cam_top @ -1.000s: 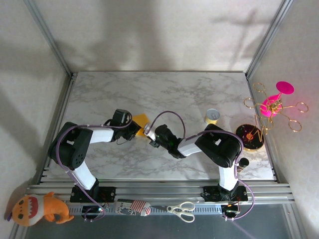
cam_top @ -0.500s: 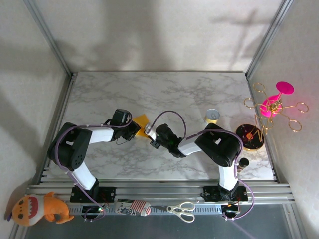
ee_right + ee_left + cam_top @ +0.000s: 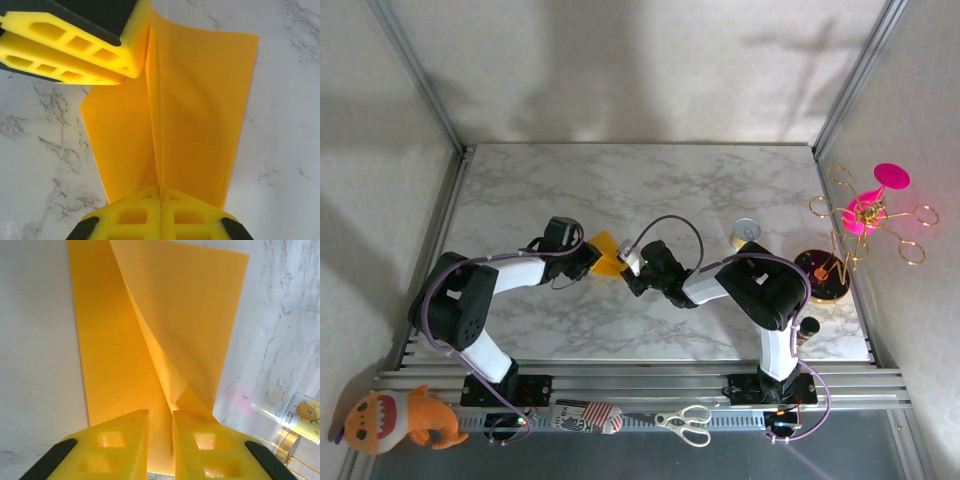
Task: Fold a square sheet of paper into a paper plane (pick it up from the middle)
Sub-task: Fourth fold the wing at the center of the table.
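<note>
With the right tool pinching the sheet of paper [image 3: 195, 100] and the left slightly open over it, the two arms meet over the middle of the marble tabletop [image 3: 720, 180], and the sheet rests between them on it. The right tool [image 3: 160, 192] has its yellow fingers pressed flat together on the near end of a raised lengthwise crease. The left tool [image 3: 160, 412] is over the far end with its fingers parting to a small gap, so it is not clamped on the sheet.

The paper is no longer a flat square. A centre ridge runs its length with a flap falling away on each side, and a slanting fold shows in the left wrist view. The step in hand looks like a mid-fold one: setting or sharpening the centre crease with the wings not yet shaped, so the task seems roughly halfway.

The next move probably calls for one tool to hold the ridge firm while the other grips a flap to fold it down. Both should stay aligned so the thin paper neither twists nor tears.

The only container is a small can [image 3: 746, 233] standing upright near the right arm, well apart from the sheet. Its top looks silvery and its contents cannot be seen.
</note>
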